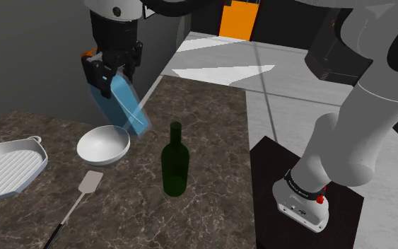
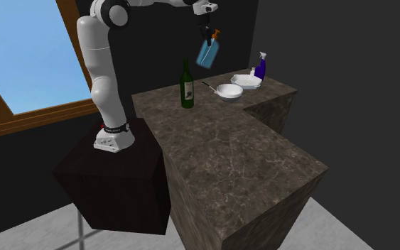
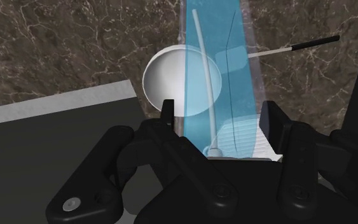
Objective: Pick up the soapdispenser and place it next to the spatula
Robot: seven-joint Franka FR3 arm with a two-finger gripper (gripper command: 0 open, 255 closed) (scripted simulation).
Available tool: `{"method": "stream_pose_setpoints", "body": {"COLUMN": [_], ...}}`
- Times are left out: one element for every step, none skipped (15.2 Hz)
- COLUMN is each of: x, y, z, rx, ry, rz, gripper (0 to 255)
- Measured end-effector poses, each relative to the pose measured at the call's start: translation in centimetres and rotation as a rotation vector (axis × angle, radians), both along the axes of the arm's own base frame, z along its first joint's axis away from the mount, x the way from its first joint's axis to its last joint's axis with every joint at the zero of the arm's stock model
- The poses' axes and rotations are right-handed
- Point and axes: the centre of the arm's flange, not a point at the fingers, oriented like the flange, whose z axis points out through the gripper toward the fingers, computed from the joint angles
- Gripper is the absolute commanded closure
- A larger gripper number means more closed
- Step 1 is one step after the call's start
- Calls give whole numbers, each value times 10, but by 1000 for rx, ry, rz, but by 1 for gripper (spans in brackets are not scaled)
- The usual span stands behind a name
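Observation:
My gripper (image 1: 116,79) is shut on a translucent blue soap dispenser (image 1: 128,106) with an orange pump top, which hangs tilted in the air above the counter. In the second exterior view the gripper (image 2: 206,31) holds the dispenser (image 2: 208,52) well above the worktop. Down on the counter lies the spatula (image 1: 82,189), pale blade and dark handle, just in front of a white bowl (image 1: 103,145). In the wrist view the fingers (image 3: 272,119) clasp the dispenser (image 3: 219,76); beneath it are the bowl (image 3: 166,79) and the spatula's blade.
A dark green wine bottle (image 1: 174,161) stands upright to the right of the bowl. A white ribbed pan (image 1: 5,168) lies at the shoulder view's left. A purple spray bottle (image 2: 261,67) stands at the counter's far end. The dark marble counter (image 1: 204,177) ends beside my stand (image 1: 303,212).

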Motion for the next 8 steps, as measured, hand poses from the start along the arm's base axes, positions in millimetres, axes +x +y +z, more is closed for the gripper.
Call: {"method": "stream_pose_setpoints", "body": {"x": [1,1,1,2,2,1,2,1], "y": [0,0,0,1,0,1,0,1], "z": [-5,-11,-15,-21,-28,-33,-37,-43], "rx": [0,0,0,0,0,0,0,0], "ry": [0,0,0,0,0,0,0,0], "rz": [0,0,0,0,0,0,0,0], "gripper": [255,255,255,255,255,255,255,255]}}
